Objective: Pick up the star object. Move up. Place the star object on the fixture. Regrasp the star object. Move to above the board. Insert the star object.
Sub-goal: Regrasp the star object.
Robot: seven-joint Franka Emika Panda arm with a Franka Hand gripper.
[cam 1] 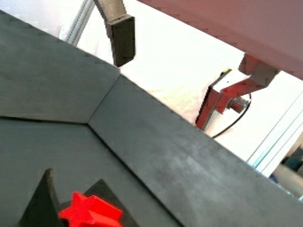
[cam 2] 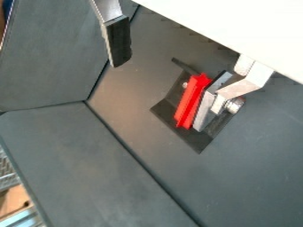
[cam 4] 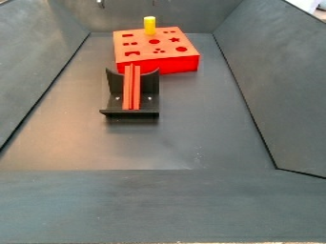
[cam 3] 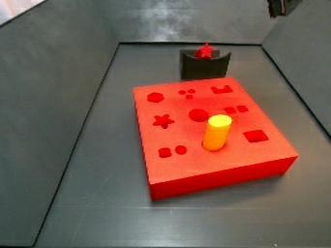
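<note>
The star object [cam 2: 190,101] is a slim red peg lying along the dark fixture [cam 2: 168,109]. In both side views it rests on the fixture [cam 4: 151,93], in front of the red board [cam 4: 178,59] in one and behind it in the other. Its star-shaped end [cam 1: 90,210] shows in a wrist view. My gripper [cam 2: 175,78] hangs open well above the fixture, with nothing between its fingers [cam 2: 117,42]. Only a dark bit of the gripper [cam 3: 277,6] shows at the upper edge of a side view. The board [cam 3: 207,160] has star, round and square holes in its top.
A yellow cylinder peg [cam 3: 218,132] stands upright in a hole of the board, also seen as the yellow peg [cam 4: 149,24]. Dark sloped walls [cam 4: 51,86] enclose the grey floor [cam 4: 192,143] on all sides.
</note>
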